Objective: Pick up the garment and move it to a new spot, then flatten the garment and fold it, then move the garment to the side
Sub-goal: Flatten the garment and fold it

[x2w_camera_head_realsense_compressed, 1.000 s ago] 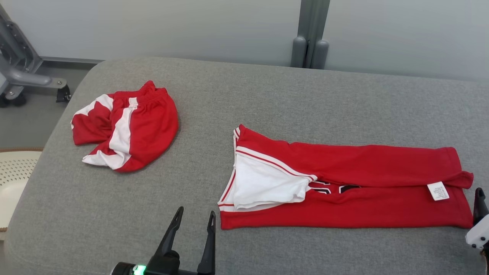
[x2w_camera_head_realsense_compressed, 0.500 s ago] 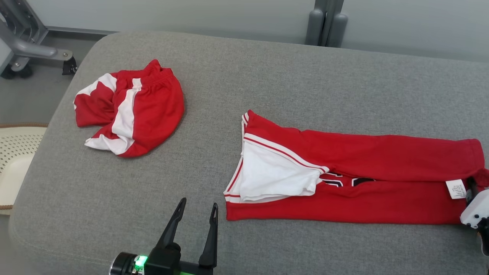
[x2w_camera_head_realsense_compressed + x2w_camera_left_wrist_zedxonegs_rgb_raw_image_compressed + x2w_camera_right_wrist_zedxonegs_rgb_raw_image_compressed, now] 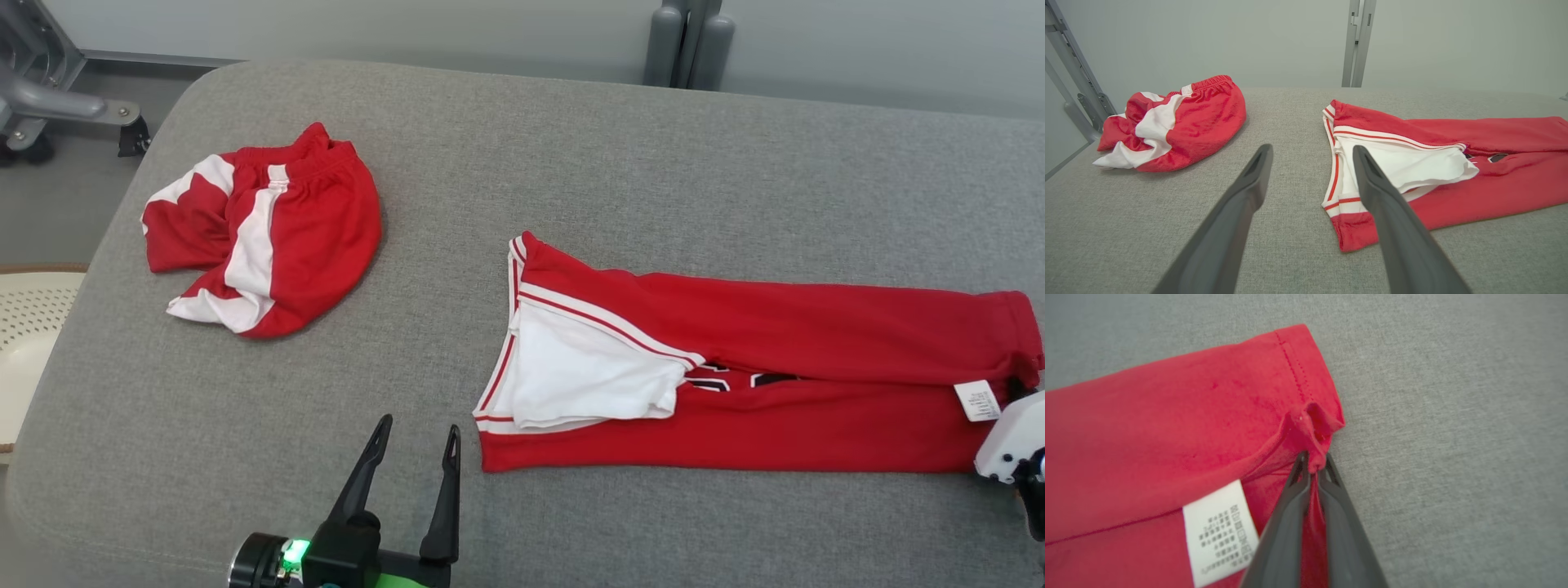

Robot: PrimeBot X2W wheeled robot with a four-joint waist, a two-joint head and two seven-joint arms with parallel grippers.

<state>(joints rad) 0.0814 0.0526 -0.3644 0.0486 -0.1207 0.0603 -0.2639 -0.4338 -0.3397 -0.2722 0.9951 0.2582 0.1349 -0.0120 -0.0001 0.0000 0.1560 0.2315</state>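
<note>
The right gripper (image 3: 1312,467) pinched the bunched right-end hem of the red jersey (image 3: 800,343), lying near and right on the grey cushion (image 3: 571,147). The left gripper (image 3: 415,431) hovered spread near its left end.

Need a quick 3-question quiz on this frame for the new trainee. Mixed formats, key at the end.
1. Fill in: in the head view, the crumpled shorts lie to the ____ of the folded jersey.
2. True or false: the left gripper is shut on the jersey.
3. What does the right gripper pinch? A) the jersey's white-trimmed end B) the jersey's hem end, by the care label C) nothing

Key: 1 left. 2 false, it is open and holds nothing. 3 B.
</note>
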